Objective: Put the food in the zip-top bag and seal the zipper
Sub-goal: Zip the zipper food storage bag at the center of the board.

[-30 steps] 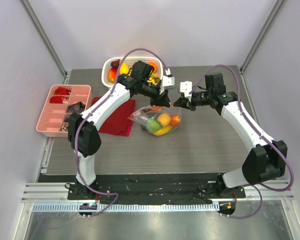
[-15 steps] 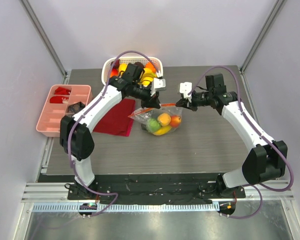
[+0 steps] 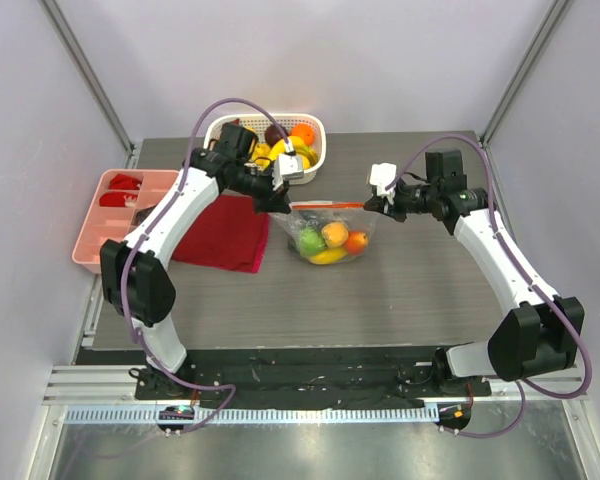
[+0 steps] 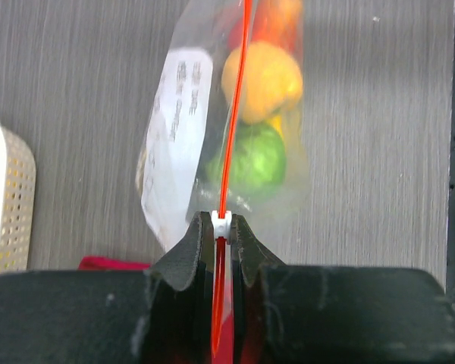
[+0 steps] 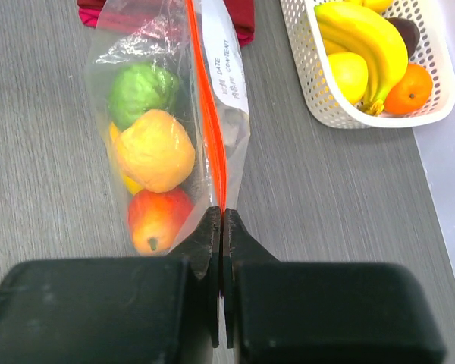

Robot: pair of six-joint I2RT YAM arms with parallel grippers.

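Nearest to the arm bases, the zip-top bag (image 3: 332, 235) is in the middle of the bench (image 3: 430, 290), stretched between the two arms. I cannot tell if its bottom rests on the bench. The food (image 3: 325, 238) inside it lies close together: a green round piece (image 5: 144, 89), a yellow-orange piece (image 5: 155, 152), a red piece (image 5: 159, 216), and something yellow under them. A white printed label (image 4: 178, 129) is on the side of the bag.

The zipper (image 3: 330, 205) runs straight along the far edge of the bag, from 9 o'clock to 3 o'clock. At the 9 o'clock end the left fingers (image 3: 279, 204) are pressed together on the zipper, just at its small white slider (image 4: 221, 223). At the 3 o'clock end the right fingers (image 3: 372, 204) pinch the other end of the same strip.

At 9 o'clock from the bag a dark red cloth (image 3: 220, 232) lies flat on the bench. Further in the same direction, at the bench edge, there is a pink tray (image 3: 100, 262) with compartments.

At 11 o'clock from the bag, at the far edge, stands a white slotted basket (image 5: 322, 102). It holds bananas (image 5: 364, 34), an orange (image 5: 409, 87), a yellow round piece (image 5: 349, 72) and a dark piece (image 5: 404, 30).
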